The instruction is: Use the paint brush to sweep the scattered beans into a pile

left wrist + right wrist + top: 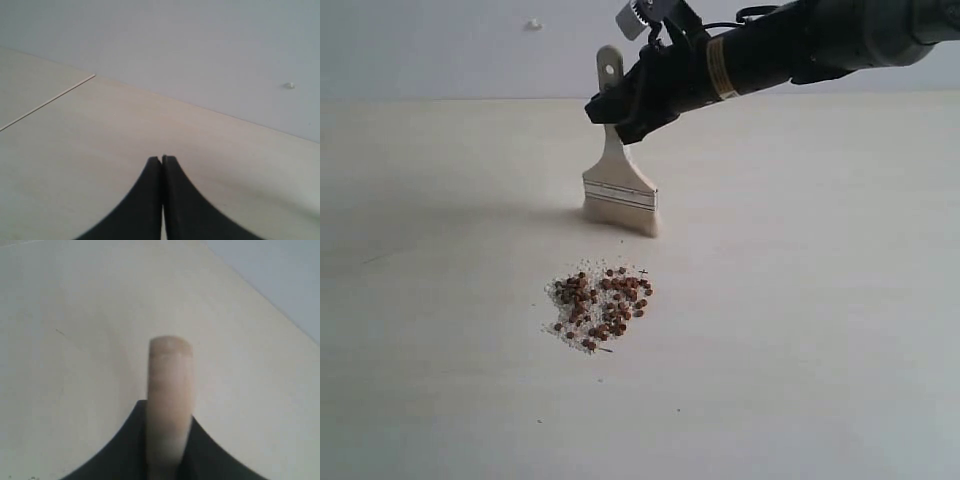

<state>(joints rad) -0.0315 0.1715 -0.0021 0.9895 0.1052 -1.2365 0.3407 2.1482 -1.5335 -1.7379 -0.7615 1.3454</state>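
The reddish-brown beans (601,304) lie gathered in one small heap on the pale table, mixed with fine white grains. Behind the heap stands the paint brush (619,188), upright, its off-white bristles touching the table and clear of the beans. My right gripper (620,112) is shut on its pale wooden handle, whose holed end sticks up above the fingers. In the right wrist view the handle (169,390) runs out between the black fingers (125,445) of the right gripper (167,412). My left gripper (162,159) is shut and empty over bare table; it is out of the exterior view.
The pale wooden table (820,300) stretches wide on all sides of the heap. A light grey wall (440,50) rises behind its far edge, with a small white knob (533,24) on it. A thin seam line (50,101) crosses the table in the left wrist view.
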